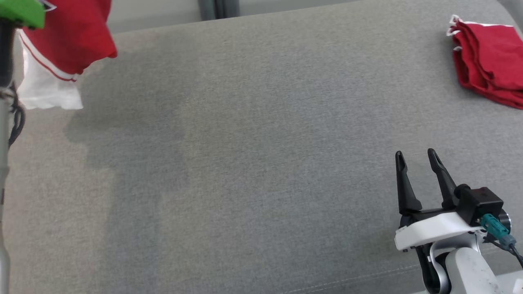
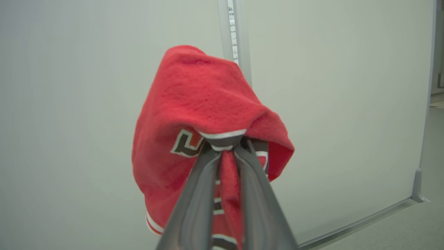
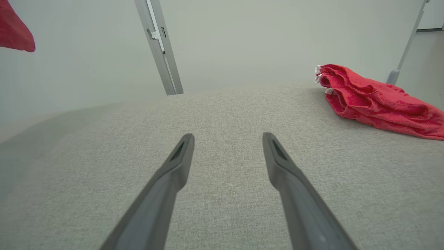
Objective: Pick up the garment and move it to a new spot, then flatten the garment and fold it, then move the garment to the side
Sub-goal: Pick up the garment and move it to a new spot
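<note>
L gripper (image 2: 227, 147) had its fingers pinched shut on the red garment (image 1: 69, 36), which hung long-axis vertical over the far-left of the grey fabric surface (image 1: 261, 163), w/ R gripper (image 1: 416, 157) spread wide, empty, well apart at near-right.

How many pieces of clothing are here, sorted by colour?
Red-and-white garment, hanging in the air: 1
Mostly red folded garment, lying on the grey surface: 1
Total: 2
</note>
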Tool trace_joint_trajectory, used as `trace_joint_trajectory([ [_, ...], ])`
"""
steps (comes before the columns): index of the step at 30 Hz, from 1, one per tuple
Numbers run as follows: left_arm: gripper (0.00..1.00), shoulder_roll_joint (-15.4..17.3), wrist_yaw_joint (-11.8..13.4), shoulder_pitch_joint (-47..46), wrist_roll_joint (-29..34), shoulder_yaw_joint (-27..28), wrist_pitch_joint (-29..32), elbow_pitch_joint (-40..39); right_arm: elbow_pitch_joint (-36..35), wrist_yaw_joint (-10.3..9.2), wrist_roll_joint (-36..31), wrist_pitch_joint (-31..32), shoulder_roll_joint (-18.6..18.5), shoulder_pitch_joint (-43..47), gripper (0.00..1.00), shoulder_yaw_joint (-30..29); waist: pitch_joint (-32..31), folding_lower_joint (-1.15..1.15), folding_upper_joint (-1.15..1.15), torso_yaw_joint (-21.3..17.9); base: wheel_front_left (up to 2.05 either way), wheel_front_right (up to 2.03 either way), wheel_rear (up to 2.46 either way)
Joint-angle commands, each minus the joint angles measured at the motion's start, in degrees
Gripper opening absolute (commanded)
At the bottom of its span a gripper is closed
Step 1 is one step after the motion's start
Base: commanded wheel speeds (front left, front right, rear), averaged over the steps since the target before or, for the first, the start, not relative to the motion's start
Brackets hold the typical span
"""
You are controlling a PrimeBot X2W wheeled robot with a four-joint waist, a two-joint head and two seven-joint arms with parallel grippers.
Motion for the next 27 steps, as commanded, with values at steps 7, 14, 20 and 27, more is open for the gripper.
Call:
trace_joint_trajectory([
  [7,0.00,-5.0,0.8,-2.1,0.1,-4.7,6.0,-11.5,2.1,-0.06,1.6,-0.6,0.8,-0.9,1.00,0.7,-2.2,0.00,0.00,-9.6,0.00,0.00,0.00],
  [14,0.00,-10.4,1.7,2.8,-0.6,-9.6,7.8,-14.0,1.3,-0.06,2.3,-0.6,1.2,-1.0,1.00,1.3,-0.8,0.00,0.00,-12.6,0.00,0.00,0.00],
  [20,0.00,-12.7,2.3,11.2,-0.6,-13.0,6.0,-11.1,1.1,-0.06,3.6,-0.6,1.3,-1.3,1.00,1.8,0.2,0.00,0.00,-12.7,0.00,0.00,0.00],
  [27,0.00,-14.8,2.9,21.5,-1.9,-15.4,2.1,-4.2,1.5,-0.06,4.7,-0.6,1.3,-1.7,1.00,2.9,1.4,0.00,0.00,-11.8,0.00,0.00,0.00],
])
